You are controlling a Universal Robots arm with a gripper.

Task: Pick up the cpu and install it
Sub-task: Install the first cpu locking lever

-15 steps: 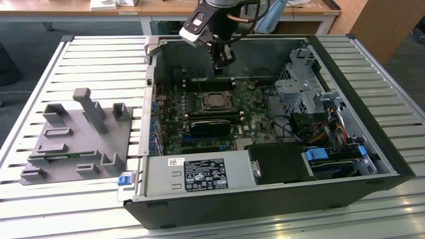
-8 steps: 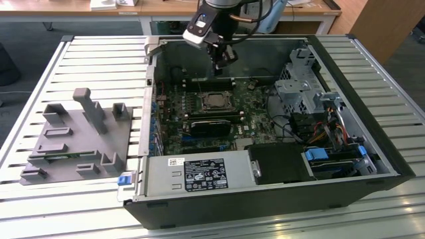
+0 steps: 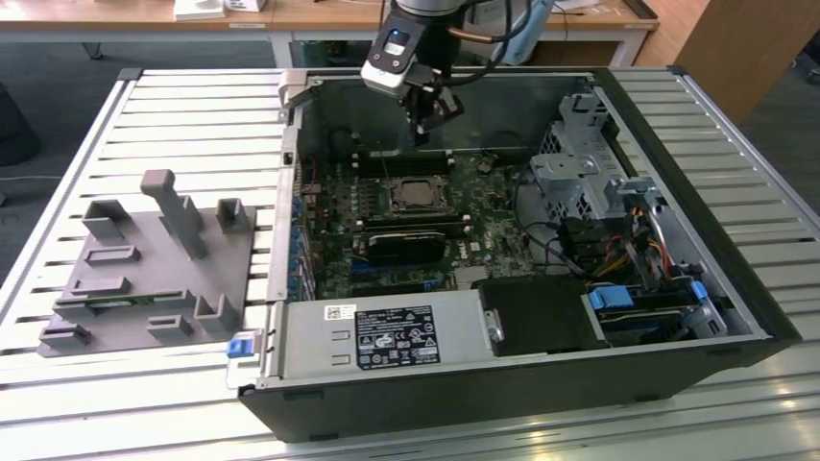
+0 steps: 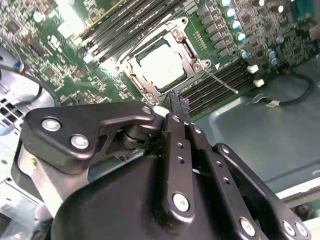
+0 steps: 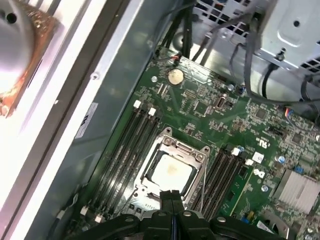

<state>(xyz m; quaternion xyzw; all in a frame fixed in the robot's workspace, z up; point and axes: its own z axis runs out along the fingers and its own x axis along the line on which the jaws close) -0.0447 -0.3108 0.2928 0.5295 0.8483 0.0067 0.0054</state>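
We find no wording legible here: a black-and-white label (image 3: 397, 336) and a small white sticker (image 3: 340, 310) sit on the grey power supply (image 3: 307, 351) in the exterior view, and white printed marks (image 5: 259, 157) dot the green motherboard (image 5: 235, 120) in the first wrist view, all too fine to read
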